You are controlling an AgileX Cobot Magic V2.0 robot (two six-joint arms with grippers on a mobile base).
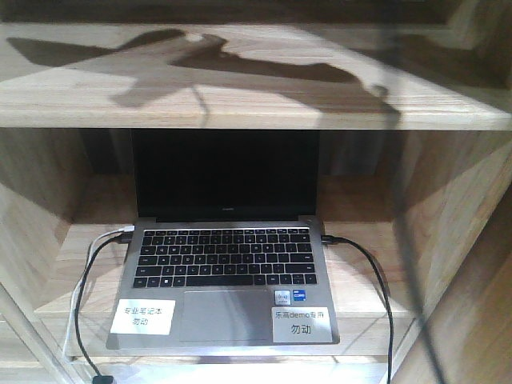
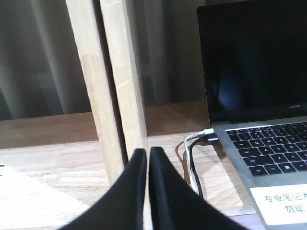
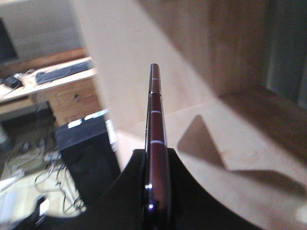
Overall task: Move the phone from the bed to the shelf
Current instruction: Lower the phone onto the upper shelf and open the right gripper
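While left claw [image 2: 146, 152] sits closed, right claw [image 3: 156, 160] grips phone [image 3: 155, 103] — over shelf [image 3: 230, 139].

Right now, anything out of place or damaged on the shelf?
Nothing stands out. The laptop sits square in the shelf compartment, its cables draping over the front edge. The right gripper holds the phone edge-up.

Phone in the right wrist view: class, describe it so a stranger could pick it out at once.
Start at the pale-wood shelf in the right wrist view. Centre frame, the right claw grips the phone edge-on. Unlike the black claw, it is a thin glossy strip, reddish, crossed by pale lines.
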